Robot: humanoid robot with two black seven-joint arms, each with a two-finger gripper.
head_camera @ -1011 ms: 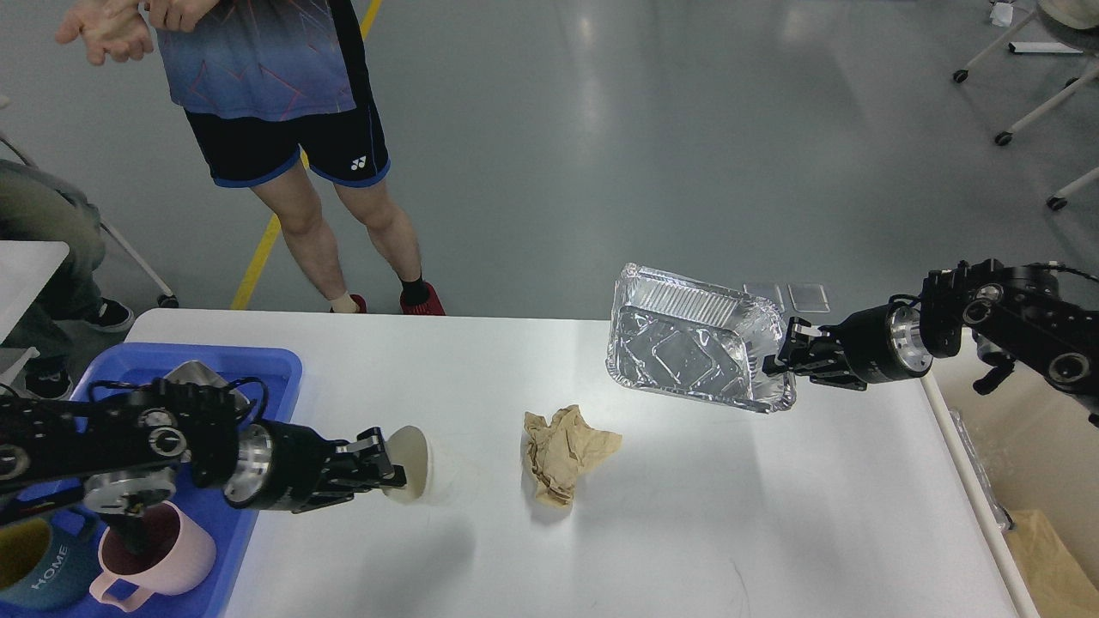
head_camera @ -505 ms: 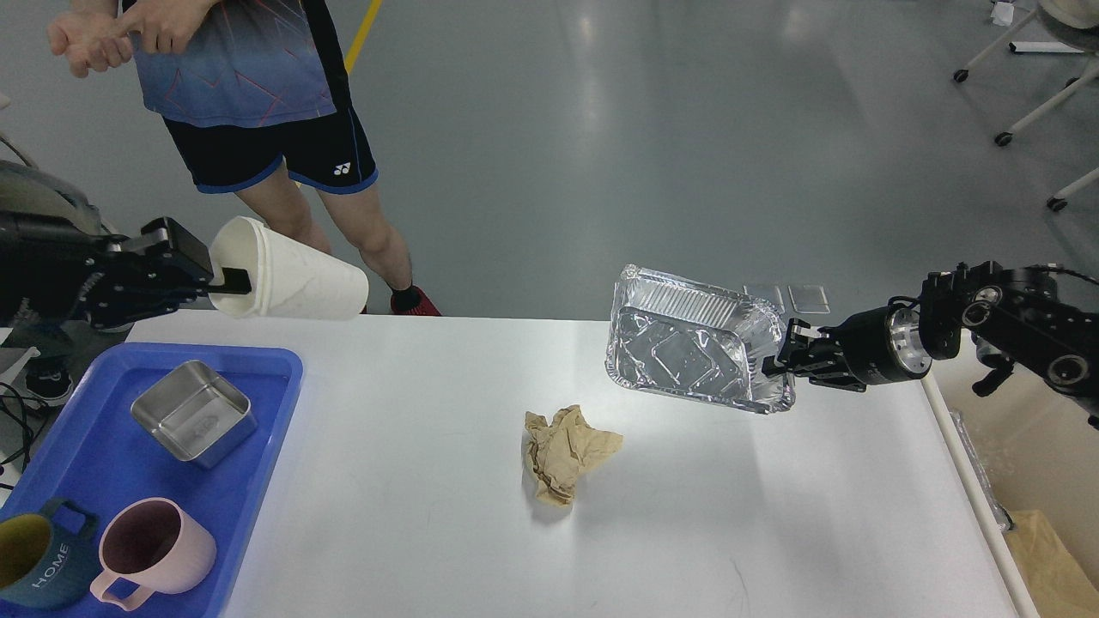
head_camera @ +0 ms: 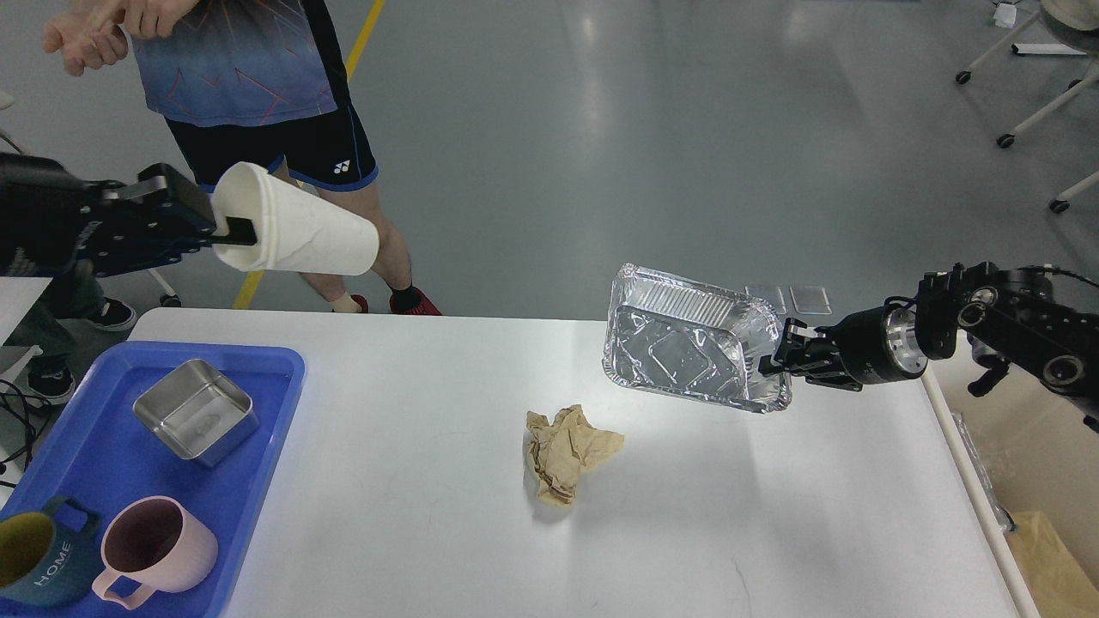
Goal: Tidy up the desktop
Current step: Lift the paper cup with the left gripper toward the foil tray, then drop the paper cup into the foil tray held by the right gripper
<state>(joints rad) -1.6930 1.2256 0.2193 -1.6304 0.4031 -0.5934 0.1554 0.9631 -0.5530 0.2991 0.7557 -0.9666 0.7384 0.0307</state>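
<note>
The large white rectangular desktop point(head_camera: 412, 515) with rounded corners fills the lower part of the head view. A crumpled tan paper wad point(head_camera: 567, 451) lies near its middle, well apart from everything else on it.

The left gripper point(head_camera: 230, 227) is held up beyond the far left edge of the desktop, its fingers clamped on the rim of a white paper cup point(head_camera: 296, 233) — the cup is tipped on its side, base pointing right.

The right gripper point(head_camera: 780, 356) is pinched on the right rim of a shiny rectangular aluminium foil tray point(head_camera: 687, 352), which is held tilted above the far right part of the desktop, its open side toward the camera.

A blue plastic tray point(head_camera: 258, 446) sits at the left edge of the desktop. On it: a square stainless steel dish point(head_camera: 196, 410), a pink mug point(head_camera: 159, 549) and a dark teal mug point(head_camera: 39, 562) — the two mugs just beside each other at the near end.

A person in black shorts point(head_camera: 266, 146) stands beyond the far edge.
</note>
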